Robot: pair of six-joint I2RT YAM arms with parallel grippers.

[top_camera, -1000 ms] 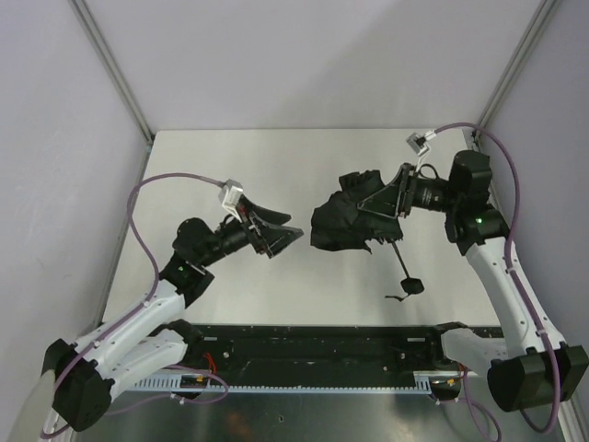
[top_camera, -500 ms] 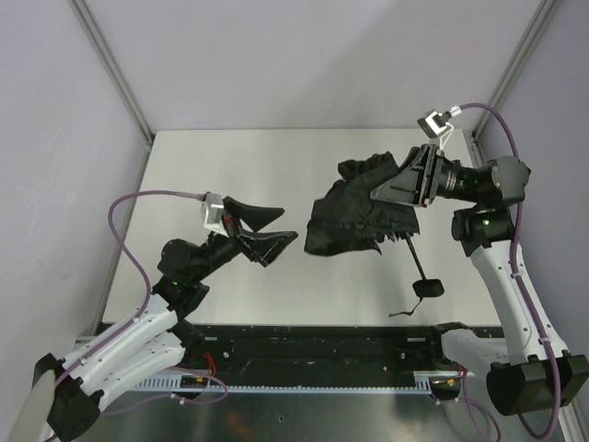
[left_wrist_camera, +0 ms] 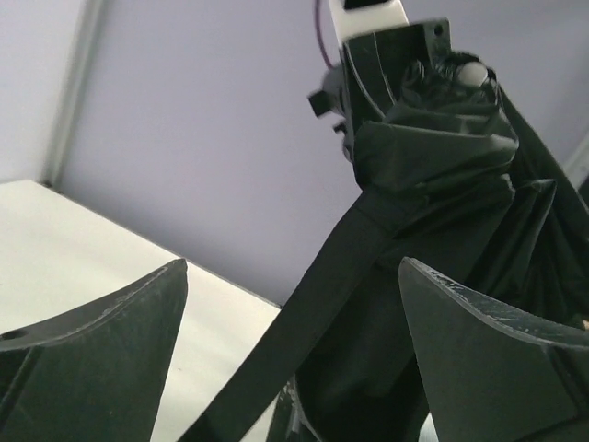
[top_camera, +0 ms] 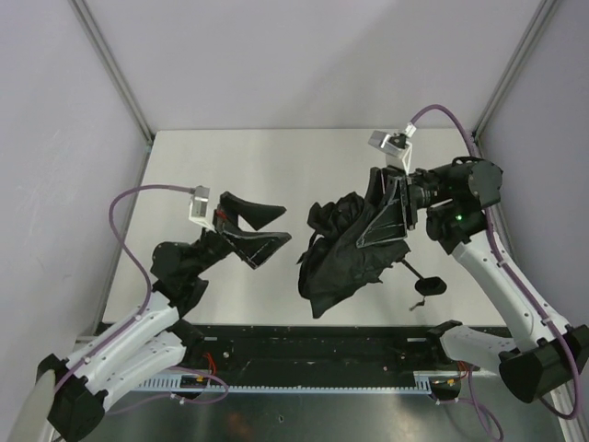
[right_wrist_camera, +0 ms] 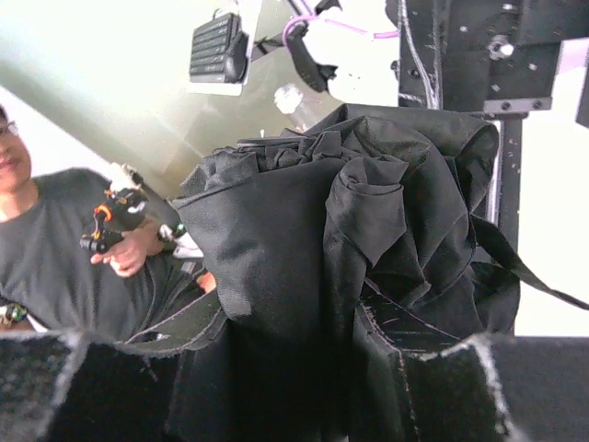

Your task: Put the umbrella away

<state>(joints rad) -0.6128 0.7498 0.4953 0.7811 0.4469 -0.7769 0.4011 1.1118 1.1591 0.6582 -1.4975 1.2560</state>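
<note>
Black cloth of the umbrella hung in the air over the table. The right claw pinched it so it drooped loose. The left claw hovered near it, wide apart and empty, probably ready to help fold.

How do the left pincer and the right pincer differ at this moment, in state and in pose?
The left pincer stands wide open and empty; the right pincer is shut on the umbrella. The left pincer is apart from the umbrella; the right pincer carries it, fabric hanging down. Both are black and face each other above the table.
</note>
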